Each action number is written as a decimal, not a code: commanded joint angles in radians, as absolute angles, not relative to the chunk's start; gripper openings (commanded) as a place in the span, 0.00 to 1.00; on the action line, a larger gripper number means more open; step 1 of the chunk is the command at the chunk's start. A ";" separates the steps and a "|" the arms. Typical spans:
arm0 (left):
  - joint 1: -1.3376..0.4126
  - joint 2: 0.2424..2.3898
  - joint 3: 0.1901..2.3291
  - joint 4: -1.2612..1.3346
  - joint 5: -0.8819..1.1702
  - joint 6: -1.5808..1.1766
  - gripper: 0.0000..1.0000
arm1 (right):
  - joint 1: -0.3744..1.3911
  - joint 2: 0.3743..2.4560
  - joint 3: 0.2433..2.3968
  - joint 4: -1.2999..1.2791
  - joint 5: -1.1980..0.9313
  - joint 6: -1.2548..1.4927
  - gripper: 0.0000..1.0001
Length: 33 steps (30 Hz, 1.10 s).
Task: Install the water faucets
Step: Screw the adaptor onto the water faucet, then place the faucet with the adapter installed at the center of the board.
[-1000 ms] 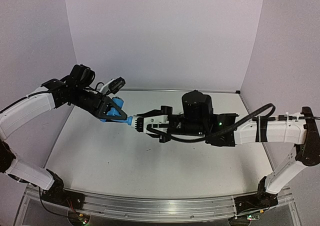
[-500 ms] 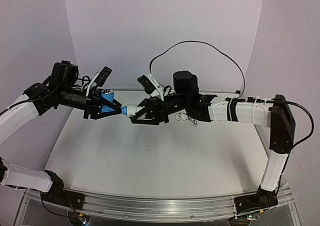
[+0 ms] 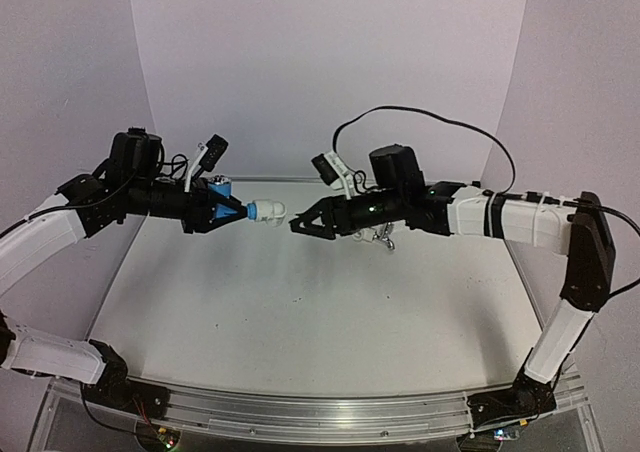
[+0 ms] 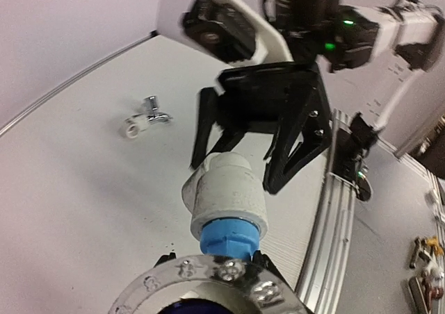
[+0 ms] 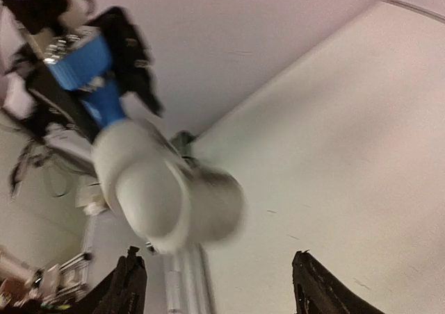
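Left hand (image 3: 238, 210) pinches one blue faucet (image 4: 226, 237) in open air. Right hand (image 3: 298, 224) is spread, just apart. One silver faucet (image 4: 154, 109) lies on the bench (image 3: 300, 312).

Soft, even light fills the overhead view, and the pale counter (image 3: 300, 312) shows only faint shadows. The right wrist view is dimmer and motion-blurred, smearing the bright blue plastic faucet (image 5: 87, 71) and the white elbow-shaped plastic pipe fitting (image 5: 167, 196). The left wrist view is sharper, its edges bowed.
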<state>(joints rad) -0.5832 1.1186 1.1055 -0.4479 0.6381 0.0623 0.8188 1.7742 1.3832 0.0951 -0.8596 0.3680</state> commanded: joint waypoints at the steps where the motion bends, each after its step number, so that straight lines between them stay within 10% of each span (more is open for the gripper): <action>1: -0.558 1.207 1.079 -0.312 0.493 -0.122 0.00 | 0.790 1.591 1.312 -0.291 -0.222 0.157 0.79; 21: -0.579 2.212 1.547 0.105 0.925 -0.758 0.12 | 0.789 1.233 1.062 -0.348 0.091 0.094 0.92; 25: -0.582 2.254 1.557 0.135 0.882 -0.794 0.38 | 0.790 1.190 1.036 -0.350 0.101 0.103 0.93; 30: -0.563 2.109 1.378 0.135 0.642 -0.748 0.96 | 0.790 1.155 1.042 -0.349 0.120 0.118 0.98; 33: -0.543 1.994 1.272 0.126 0.573 -0.721 1.00 | 0.790 1.143 1.066 -0.349 0.198 0.147 0.98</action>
<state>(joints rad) -0.5720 2.1769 1.3694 0.0869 0.7134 -0.7544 0.7822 1.1773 1.0374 -0.3603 0.0949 0.1123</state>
